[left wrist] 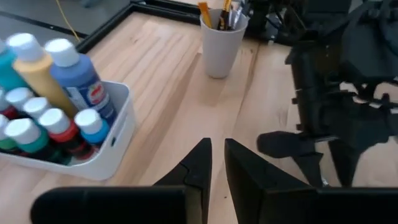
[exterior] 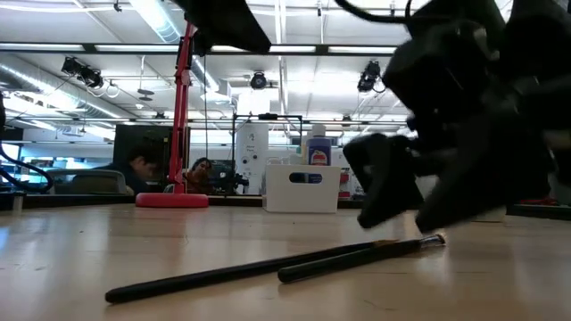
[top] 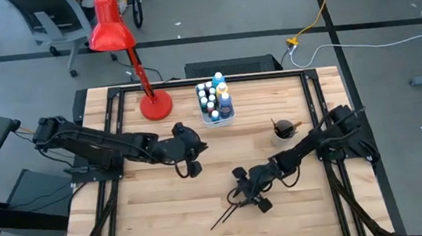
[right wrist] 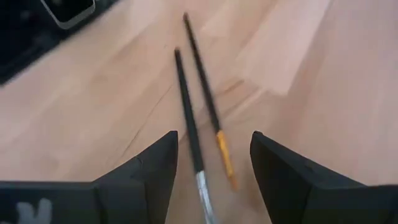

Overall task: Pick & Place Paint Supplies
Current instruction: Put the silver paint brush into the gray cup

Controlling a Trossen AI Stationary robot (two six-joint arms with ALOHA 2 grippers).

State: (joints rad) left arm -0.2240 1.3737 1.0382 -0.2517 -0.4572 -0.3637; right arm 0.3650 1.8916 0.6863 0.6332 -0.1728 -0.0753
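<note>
Two thin dark paintbrushes (top: 232, 208) lie side by side flat on the wooden table near its front; one has a silver ferrule (right wrist: 186, 106), the other an orange stretch (right wrist: 208, 93). My right gripper (right wrist: 214, 162) is open and low over their bristle ends, one finger on either side, touching neither; in the high view my right gripper (top: 252, 194) is just right of them. My left gripper (left wrist: 217, 168) hovers mid-table, fingers nearly together with nothing between them. Several white-capped paint bottles (left wrist: 59, 81) stand upright in a white tub (left wrist: 106, 146).
A red desk lamp's base (top: 155, 106) stands at the far left beside the white tub (top: 217, 120). A white cup (top: 282, 132) holding brushes stands at the right, near my right arm. Bare wood lies along the front left. People sit beyond the table (exterior: 143, 169).
</note>
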